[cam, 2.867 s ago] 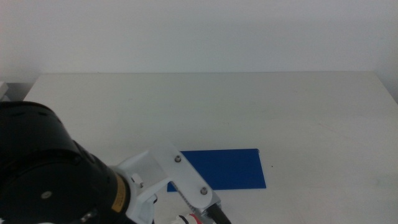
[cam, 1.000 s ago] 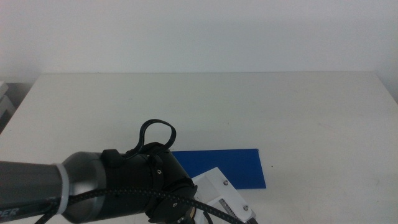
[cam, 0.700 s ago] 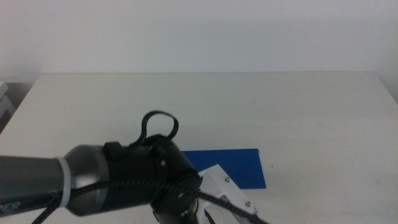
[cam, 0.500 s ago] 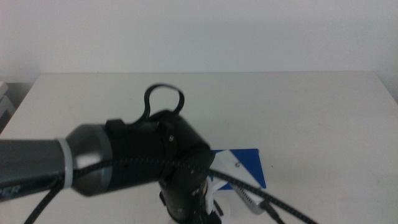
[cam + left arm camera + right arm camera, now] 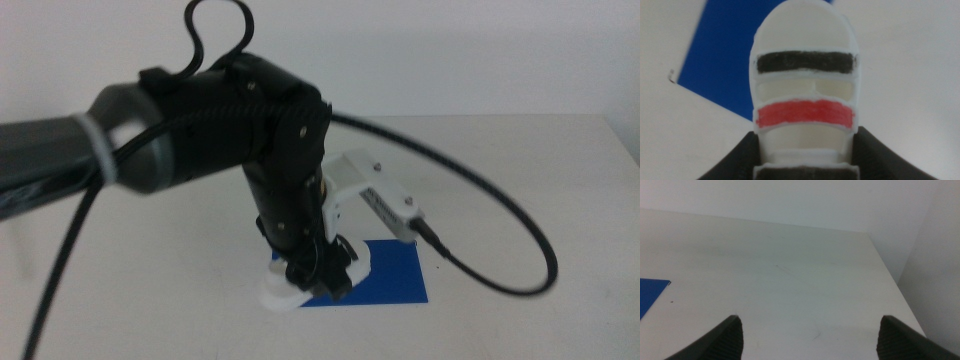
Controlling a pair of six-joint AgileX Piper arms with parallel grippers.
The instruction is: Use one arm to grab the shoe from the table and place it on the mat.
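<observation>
The left gripper point(image 5: 318, 268) clamps the shoe point(image 5: 805, 85) over the mat's point(image 5: 395, 272) near-left corner; the right gripper point(image 5: 807, 335) waits, jaws apart, above the table point(image 5: 790, 280).

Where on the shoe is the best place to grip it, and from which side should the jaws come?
Across the rear half, from above, one jaw on each long side. The shoe is narrow with flat, parallel side walls, and its strapped top faces up, so a top-down pinch fits. The left gripper holds it just so, over the mat. The right gripper waits, open, away from the shoe.
</observation>
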